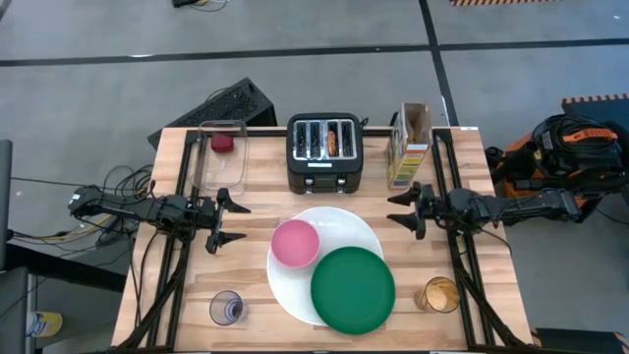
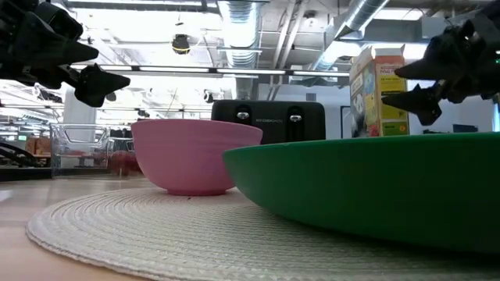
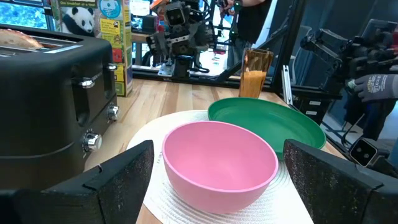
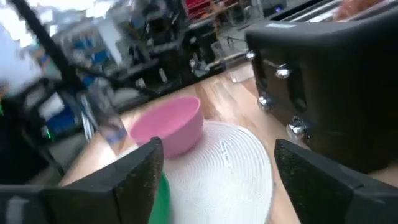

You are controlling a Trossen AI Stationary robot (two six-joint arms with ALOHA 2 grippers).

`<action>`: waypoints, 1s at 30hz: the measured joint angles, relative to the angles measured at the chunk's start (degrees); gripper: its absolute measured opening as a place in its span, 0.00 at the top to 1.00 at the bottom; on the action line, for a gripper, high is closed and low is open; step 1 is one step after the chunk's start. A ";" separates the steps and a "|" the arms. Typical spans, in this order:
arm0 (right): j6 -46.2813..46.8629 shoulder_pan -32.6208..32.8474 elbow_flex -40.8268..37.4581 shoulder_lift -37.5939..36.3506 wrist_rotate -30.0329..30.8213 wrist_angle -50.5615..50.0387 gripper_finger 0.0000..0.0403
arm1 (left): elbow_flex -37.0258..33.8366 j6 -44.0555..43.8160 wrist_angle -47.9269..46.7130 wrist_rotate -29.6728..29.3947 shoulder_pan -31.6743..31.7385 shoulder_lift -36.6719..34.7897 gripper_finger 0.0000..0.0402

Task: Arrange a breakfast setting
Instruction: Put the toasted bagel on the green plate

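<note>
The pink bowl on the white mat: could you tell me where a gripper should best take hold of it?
Grip the pink bowl by its rim, on the side facing the left gripper. It stands upright and looks empty, with thin flaring walls, so one finger can go inside and one outside. The green plate lies on the far side, so that near edge is free.

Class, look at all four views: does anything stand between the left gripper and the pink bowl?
No. The left gripper, open, faces the pink bowl on the white placemat; only bare table lies between them. The toaster stands off to one side.
</note>
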 joint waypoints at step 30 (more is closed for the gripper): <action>9.99 0.94 4.08 0.04 -5.89 27.98 0.21 | -0.01 0.00 0.01 -0.02 0.00 0.00 0.14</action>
